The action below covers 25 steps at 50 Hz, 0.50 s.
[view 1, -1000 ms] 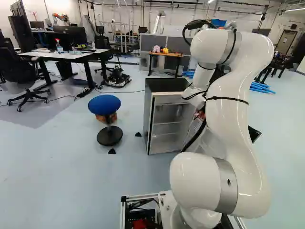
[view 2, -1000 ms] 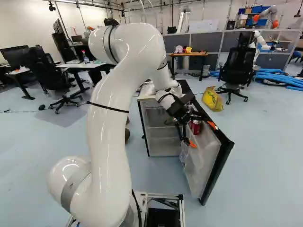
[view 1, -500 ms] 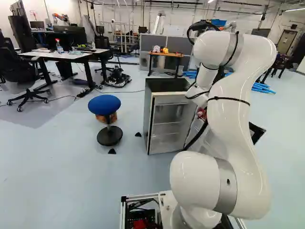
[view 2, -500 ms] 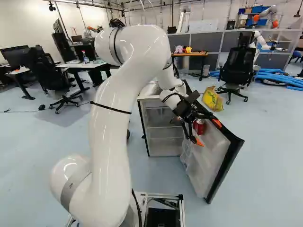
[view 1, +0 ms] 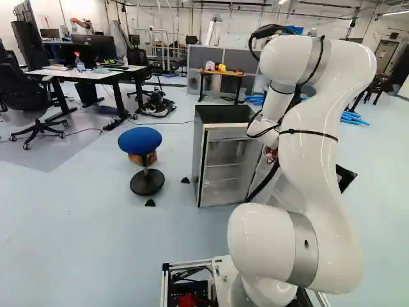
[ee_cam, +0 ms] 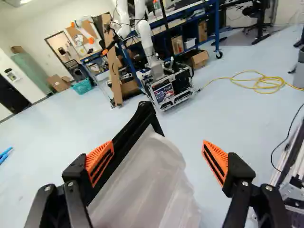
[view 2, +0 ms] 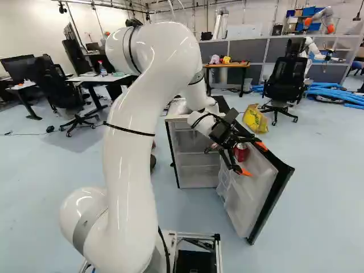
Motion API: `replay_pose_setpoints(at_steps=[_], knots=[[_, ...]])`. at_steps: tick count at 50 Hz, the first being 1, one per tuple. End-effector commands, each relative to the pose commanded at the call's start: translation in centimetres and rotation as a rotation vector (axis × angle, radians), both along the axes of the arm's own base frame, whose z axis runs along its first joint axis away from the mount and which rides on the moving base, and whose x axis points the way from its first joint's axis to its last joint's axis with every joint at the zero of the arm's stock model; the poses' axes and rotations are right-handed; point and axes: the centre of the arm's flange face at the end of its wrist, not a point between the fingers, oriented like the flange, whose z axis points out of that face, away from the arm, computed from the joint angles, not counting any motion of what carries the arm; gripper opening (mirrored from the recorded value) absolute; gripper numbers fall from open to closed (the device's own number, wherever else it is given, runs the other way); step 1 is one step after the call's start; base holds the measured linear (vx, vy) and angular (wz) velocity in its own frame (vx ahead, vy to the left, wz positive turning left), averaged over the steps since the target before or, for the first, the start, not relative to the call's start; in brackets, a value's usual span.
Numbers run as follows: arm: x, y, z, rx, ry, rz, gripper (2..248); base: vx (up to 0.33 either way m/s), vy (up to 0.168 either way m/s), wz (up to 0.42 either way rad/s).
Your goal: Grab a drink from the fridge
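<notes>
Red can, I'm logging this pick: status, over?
Tool open, nothing gripped. Red can at the opened fridge door, ungripped. Possible obstacle: that door, close by the tool.

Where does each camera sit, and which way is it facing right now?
Left base view: on the base, behind and left of the arm, looking ahead and slightly down at the fridge; arm right of middle.
Right base view: behind and right of the arm, same way; arm left of middle, gripper by the red can in the open door.
Wrist view: on the wrist, looking along the gripper, its fingers open, past the door toward another robot.
Both base views share the fridge and the arm's lowest joint.
</notes>
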Motion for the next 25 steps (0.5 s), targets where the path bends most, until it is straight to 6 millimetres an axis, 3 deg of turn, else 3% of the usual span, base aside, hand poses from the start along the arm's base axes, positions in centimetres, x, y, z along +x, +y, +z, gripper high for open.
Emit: replay_pose_setpoints(at_steps=[25], knots=[[-3.2, 2.2, 0.4, -0.040, 0.107, 0.273, 247, 0.000, 0.000, 0.000]])
